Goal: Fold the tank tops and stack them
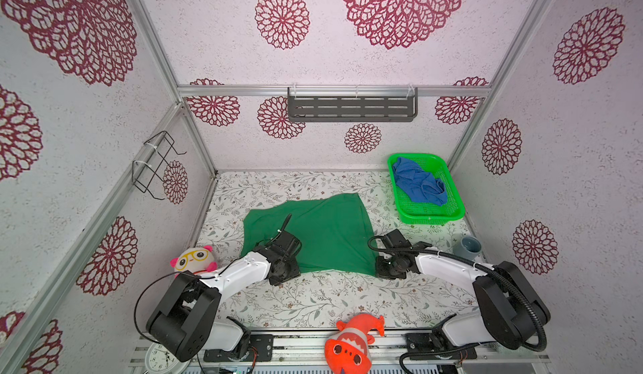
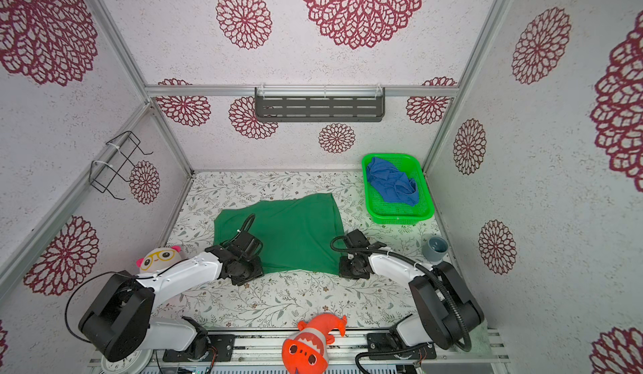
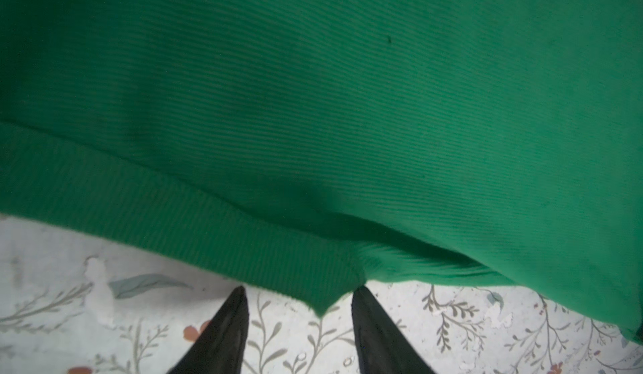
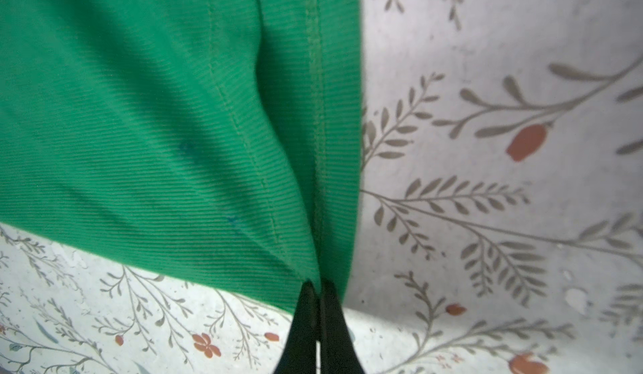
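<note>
A floral table [image 1: 313, 302] fills the booth floor. A green top [image 1: 330, 229] lies spread flat in the middle of it. At the back right, a green basket [image 1: 431, 220] holds the crumpled blue top [image 1: 417, 182]. The left gripper [image 3: 301, 290] is released at the green top's near left edge, with a cloth corner loose between its parted jaws. The right gripper [image 4: 318, 285] pinches the near right hem corner.

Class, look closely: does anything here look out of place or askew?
The blue tank top lies crumpled in the green basket, unfolded. The green tank top sits skewed on the table, one near corner pinched in the right gripper.
</note>
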